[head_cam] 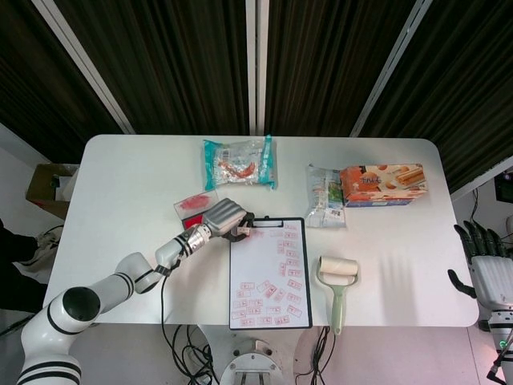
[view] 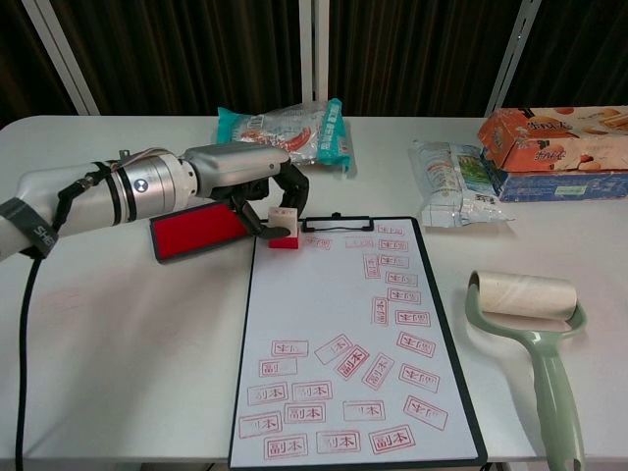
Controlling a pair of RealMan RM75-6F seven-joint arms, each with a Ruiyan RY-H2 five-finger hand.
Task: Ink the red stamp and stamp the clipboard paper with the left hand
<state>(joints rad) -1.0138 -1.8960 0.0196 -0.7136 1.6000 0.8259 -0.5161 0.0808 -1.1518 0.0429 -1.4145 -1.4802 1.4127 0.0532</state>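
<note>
The clipboard paper [view: 324, 314] [head_cam: 263, 265] lies near the table's front edge and carries several red imprints. My left hand [view: 245, 179] [head_cam: 223, 216] grips the red stamp [view: 283, 226] [head_cam: 243, 233], a pale block with a red base, between thumb and fingers. The stamp's base sits on the paper's top left corner, beside the clip. The red ink pad [view: 196, 232] [head_cam: 192, 202] lies open just left of the clipboard, partly under my forearm. My right hand [head_cam: 486, 269] hangs off the table's right edge with its fingers apart and nothing in it.
A green-handled lint roller [view: 535, 324] lies right of the clipboard. At the back are a teal snack bag [view: 285, 128], a clear packet [view: 453, 182] and an orange biscuit box [view: 549, 137]. Bare table lies left of the ink pad.
</note>
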